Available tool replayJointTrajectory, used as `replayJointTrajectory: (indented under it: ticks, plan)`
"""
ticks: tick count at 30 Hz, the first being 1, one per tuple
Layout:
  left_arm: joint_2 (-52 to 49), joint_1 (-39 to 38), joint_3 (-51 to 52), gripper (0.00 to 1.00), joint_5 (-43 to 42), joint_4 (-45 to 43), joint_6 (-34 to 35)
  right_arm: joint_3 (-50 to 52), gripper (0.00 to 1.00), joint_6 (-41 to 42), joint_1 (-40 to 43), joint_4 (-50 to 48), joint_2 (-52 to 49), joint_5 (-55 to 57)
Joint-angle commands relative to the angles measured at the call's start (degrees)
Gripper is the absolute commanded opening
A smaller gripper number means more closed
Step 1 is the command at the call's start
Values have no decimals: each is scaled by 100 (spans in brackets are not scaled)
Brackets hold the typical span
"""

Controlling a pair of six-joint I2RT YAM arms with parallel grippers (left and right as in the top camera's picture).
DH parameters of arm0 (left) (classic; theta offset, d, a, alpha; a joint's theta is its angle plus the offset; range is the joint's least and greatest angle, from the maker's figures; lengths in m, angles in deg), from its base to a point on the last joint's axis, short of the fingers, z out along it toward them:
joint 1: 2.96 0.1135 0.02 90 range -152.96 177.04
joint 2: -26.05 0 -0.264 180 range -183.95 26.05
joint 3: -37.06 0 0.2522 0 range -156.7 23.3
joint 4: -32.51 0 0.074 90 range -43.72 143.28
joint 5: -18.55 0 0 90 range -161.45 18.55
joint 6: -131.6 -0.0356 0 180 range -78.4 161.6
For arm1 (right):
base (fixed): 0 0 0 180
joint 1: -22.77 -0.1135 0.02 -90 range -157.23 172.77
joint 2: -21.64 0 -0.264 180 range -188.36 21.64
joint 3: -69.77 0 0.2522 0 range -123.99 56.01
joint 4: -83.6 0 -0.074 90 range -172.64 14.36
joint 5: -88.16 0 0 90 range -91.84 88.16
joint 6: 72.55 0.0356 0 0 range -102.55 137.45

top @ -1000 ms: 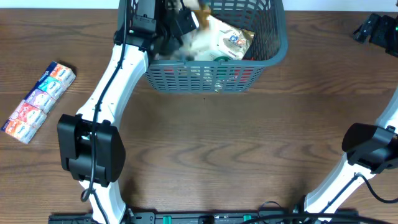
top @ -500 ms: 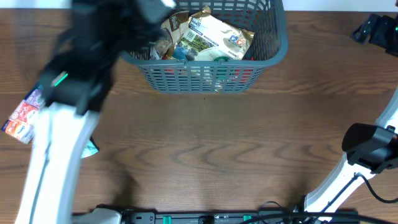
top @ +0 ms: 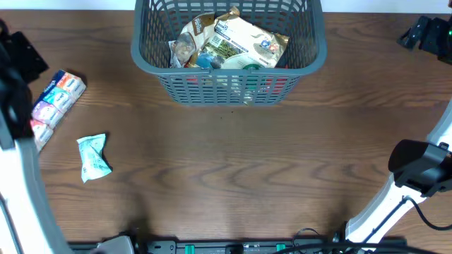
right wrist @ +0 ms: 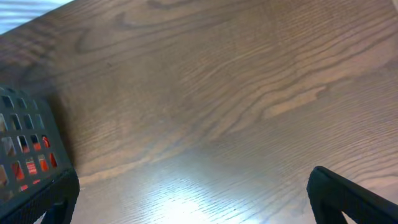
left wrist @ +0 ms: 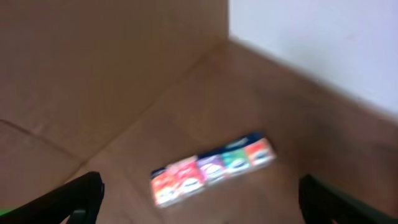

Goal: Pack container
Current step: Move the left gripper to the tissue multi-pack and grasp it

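Here, the left tool gapes wide and empty.

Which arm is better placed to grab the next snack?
Left. The colourful packet strip and green packet both lie at the left, with the left gripper open over the strip; the right gripper sits far right.

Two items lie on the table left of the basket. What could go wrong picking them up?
1. The packet strip is partly hidden behind the left arm overhead, and the left wrist view is blurred, so the open left gripper may close off-centre.
2. The strip is long; gripped at one end, it could sag and catch the basket rim.
3. The green packet lies near the arm and might get swept.
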Motion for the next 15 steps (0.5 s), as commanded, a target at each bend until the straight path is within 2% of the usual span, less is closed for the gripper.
replayJointTrajectory:
  ticks: [1,3,5,6,15]
  plan:
    - [-553,229,55,98,-308,142,-2199,-22,99,-90,-35,17,-17,-24]
    - [-857,295,55,99,-831,382,-3582,-22,99,-92,-35,39,-17,-24]
    - [-1099,352,55,99,-1353,603,-4607,-22,99,-92,-33,44,-17,-24]
    - [-1198,376,55,98,-1502,640,-4861,-22,99,-92,-33,42,-17,-24]
    - [-2299,957,55,98,-2872,640,-5624,-22,99,-90,-33,13,-17,-24]
